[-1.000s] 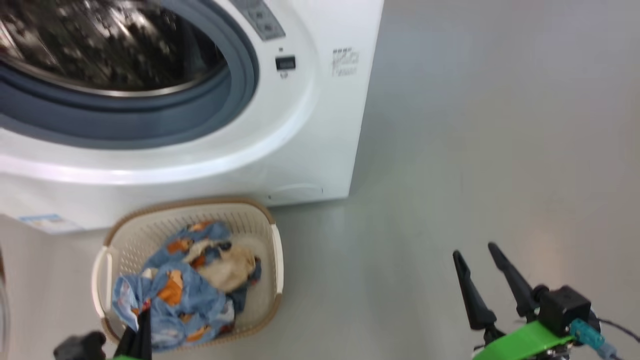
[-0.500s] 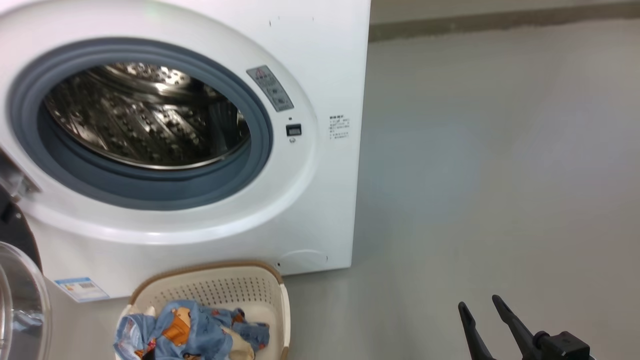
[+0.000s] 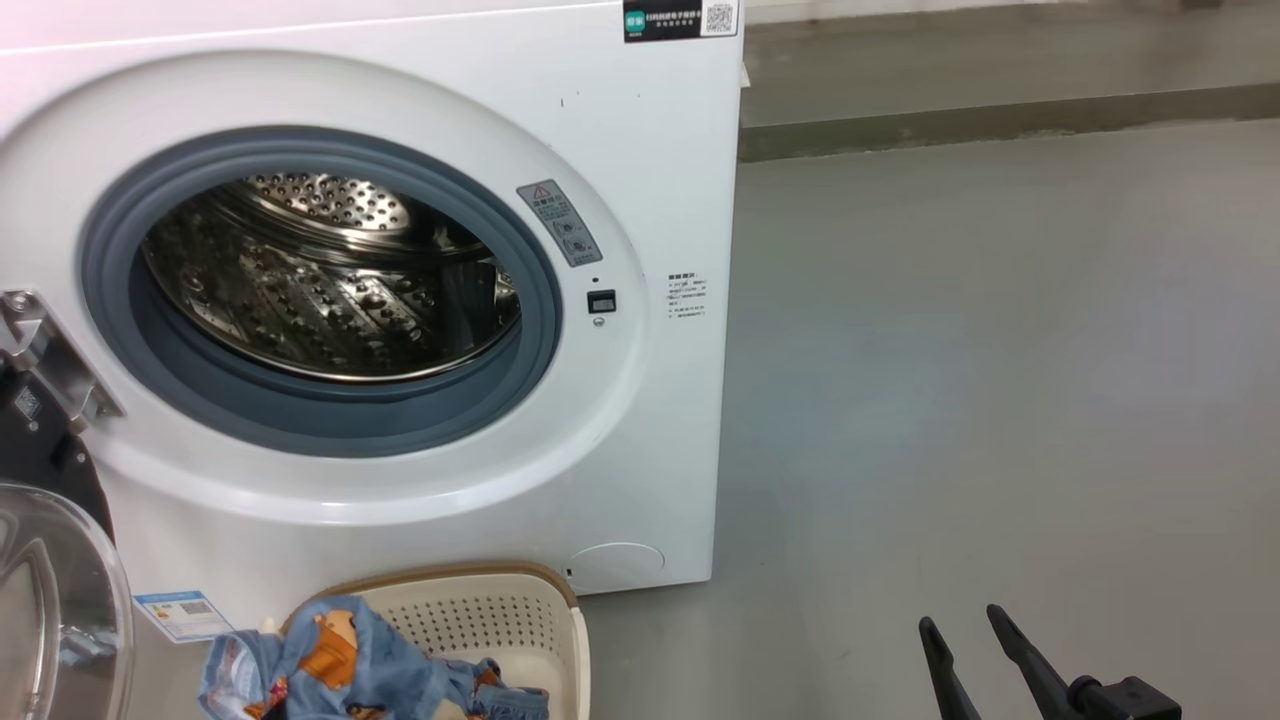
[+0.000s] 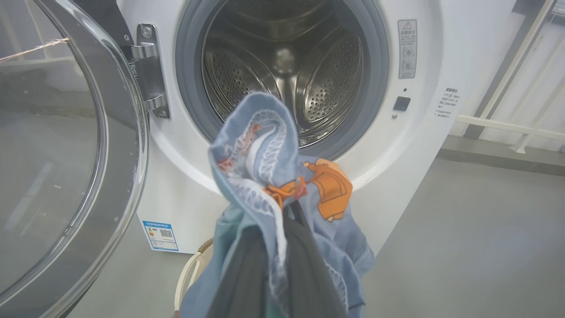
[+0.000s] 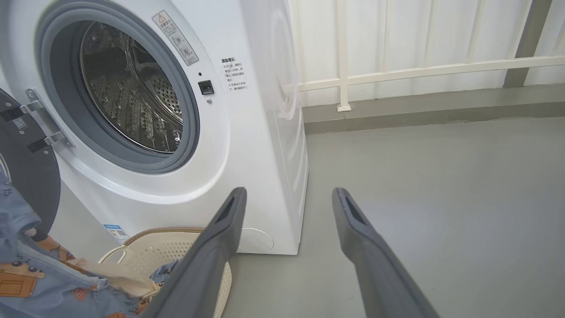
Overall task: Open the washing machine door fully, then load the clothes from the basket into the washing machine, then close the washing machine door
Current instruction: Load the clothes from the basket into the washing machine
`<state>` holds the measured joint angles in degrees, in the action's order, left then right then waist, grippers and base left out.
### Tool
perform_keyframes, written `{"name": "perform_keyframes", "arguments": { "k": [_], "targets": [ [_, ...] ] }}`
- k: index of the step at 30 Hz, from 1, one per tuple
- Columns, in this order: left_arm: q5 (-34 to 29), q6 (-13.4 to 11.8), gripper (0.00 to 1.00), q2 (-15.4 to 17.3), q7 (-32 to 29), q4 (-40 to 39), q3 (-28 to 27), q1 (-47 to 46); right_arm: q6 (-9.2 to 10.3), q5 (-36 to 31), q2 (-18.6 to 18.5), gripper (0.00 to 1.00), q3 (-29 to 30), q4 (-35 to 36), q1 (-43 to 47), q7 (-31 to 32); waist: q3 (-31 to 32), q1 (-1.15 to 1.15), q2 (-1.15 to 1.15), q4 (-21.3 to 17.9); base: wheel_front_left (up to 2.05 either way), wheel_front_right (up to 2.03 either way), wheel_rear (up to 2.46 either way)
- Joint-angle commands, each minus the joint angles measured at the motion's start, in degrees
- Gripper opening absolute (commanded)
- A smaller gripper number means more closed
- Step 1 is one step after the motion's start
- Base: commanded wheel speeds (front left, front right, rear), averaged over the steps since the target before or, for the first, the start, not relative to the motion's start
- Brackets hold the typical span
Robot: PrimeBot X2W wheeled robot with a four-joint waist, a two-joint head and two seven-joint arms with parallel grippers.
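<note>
Left fingers (image 4: 309, 274) clamped tight on the clothes (image 4: 260, 145), a blue bundle held up before the drum mouth! Head view: right fingers (image 3: 1030, 660) at five o'clock, spread wide, gripping nothing. Basket (image 3: 480, 612) at seven o'clock, on the floor against the washing machine (image 3: 660, 180). Door (image 3: 50, 600) swung open at eight o'clock. Steel drum (image 3: 330, 290) at ten o'clock.

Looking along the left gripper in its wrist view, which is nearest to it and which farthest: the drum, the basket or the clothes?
1. Clothes: pinched in the left gripper.
2. Basket: just below, lower left.
3. Drum: farthest, straight ahead.
</note>
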<state>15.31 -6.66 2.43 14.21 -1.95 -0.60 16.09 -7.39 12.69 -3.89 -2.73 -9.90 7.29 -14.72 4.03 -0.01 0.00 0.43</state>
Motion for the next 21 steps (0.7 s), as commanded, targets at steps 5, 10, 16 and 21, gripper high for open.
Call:
{"name": "perform_keyframes", "arguments": {
  "k": [5,10,16,21],
  "targets": [
    [-1.27,-0.81,0.00,0.45,0.79,-2.69,-1.14,-0.28,-0.10,0.09,-0.35,1.00,-0.59,1.58,-0.28,-0.28,0.23,0.01,0.00,0.34,0.00,0.00,0.00],
    [-1.67,-1.16,0.00,0.45,0.79,-3.16,-0.65,-0.09,-0.10,-0.16,-0.53,1.00,-0.13,1.67,-0.45,-0.28,0.30,0.01,0.00,1.17,0.00,0.00,0.00],
    [-1.79,-1.05,0.00,0.45,0.79,-3.12,-0.47,-0.02,-0.10,-0.27,-0.40,1.00,-0.27,1.61,-0.92,-0.28,0.29,0.01,0.00,1.99,0.00,0.00,0.00],
    [-1.82,-1.03,0.00,0.45,0.79,-3.35,-0.86,0.01,-0.10,-0.25,-0.35,1.00,-0.76,1.62,-1.18,-0.28,0.25,0.01,0.00,2.07,0.00,0.00,0.00]
  ]
}}
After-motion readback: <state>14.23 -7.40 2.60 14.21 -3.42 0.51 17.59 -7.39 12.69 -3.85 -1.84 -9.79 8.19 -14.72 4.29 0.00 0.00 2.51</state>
